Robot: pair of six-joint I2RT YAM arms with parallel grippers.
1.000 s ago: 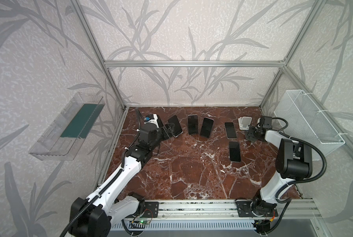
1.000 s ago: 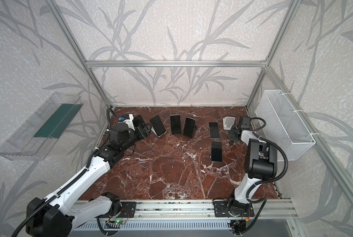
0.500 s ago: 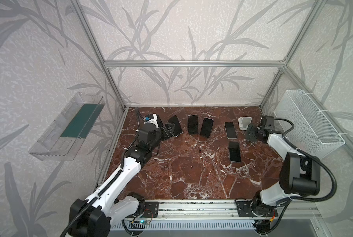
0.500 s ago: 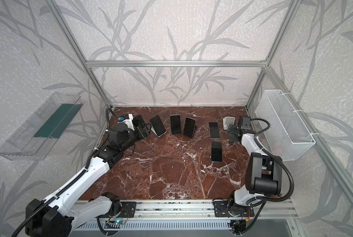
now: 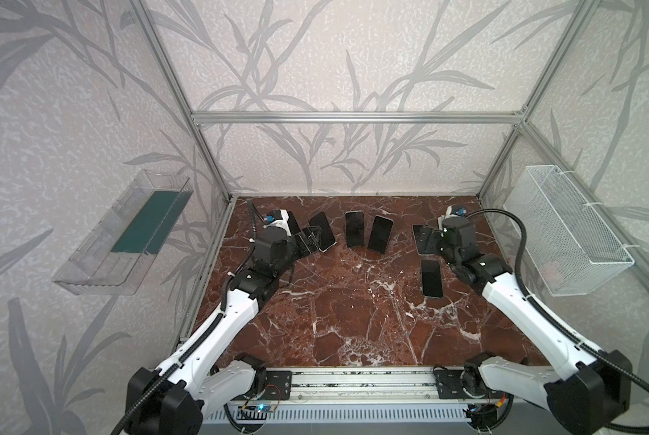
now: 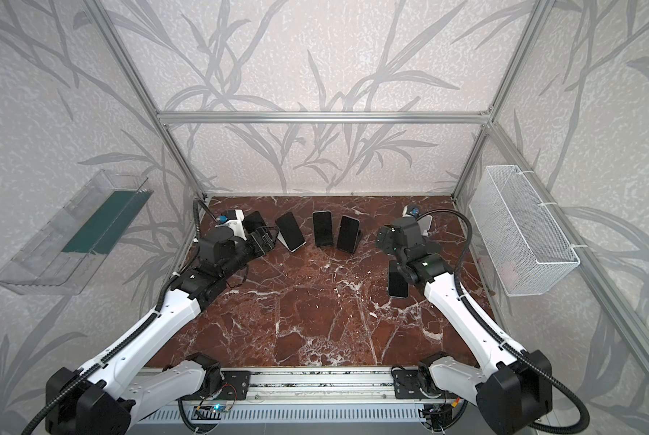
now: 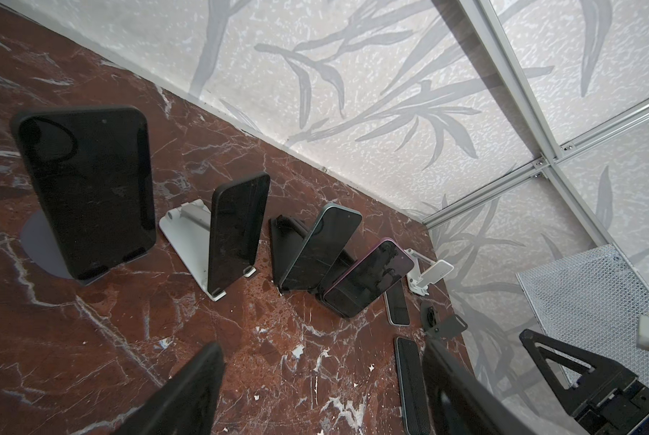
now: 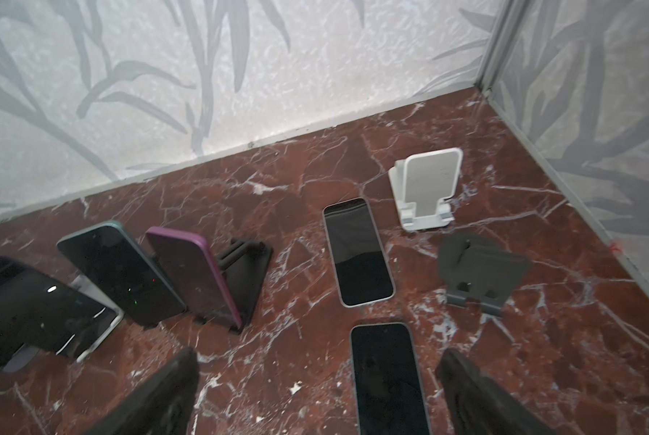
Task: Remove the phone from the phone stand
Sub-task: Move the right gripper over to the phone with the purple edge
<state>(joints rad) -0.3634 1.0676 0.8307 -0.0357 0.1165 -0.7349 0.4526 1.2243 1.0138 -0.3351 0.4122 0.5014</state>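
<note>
Several dark phones lean on stands along the back: a black one on a round grey stand (image 7: 85, 188), one on a white stand (image 7: 236, 229), a teal one (image 7: 315, 252) and a purple one (image 8: 198, 275) on black stands. My left gripper (image 5: 311, 241) hangs open and empty in front of the leftmost stands, touching nothing. On the right, two phones lie flat on the marble (image 8: 356, 250) (image 8: 387, 376). My right gripper (image 8: 319, 380) is open wide above the nearer flat phone (image 5: 431, 278), holding nothing. A white stand (image 8: 426, 188) and a grey stand (image 8: 477, 271) are empty.
A white wire basket (image 5: 567, 233) hangs on the right wall and a clear plastic tray (image 5: 127, 233) on the left wall. Aluminium frame posts stand at the back corners. The front half of the marble floor (image 5: 353, 320) holds only the two arms.
The right gripper has opened from half open and moved left, away from the empty stands, while its arm unfolded. The left arm has barely moved.
</note>
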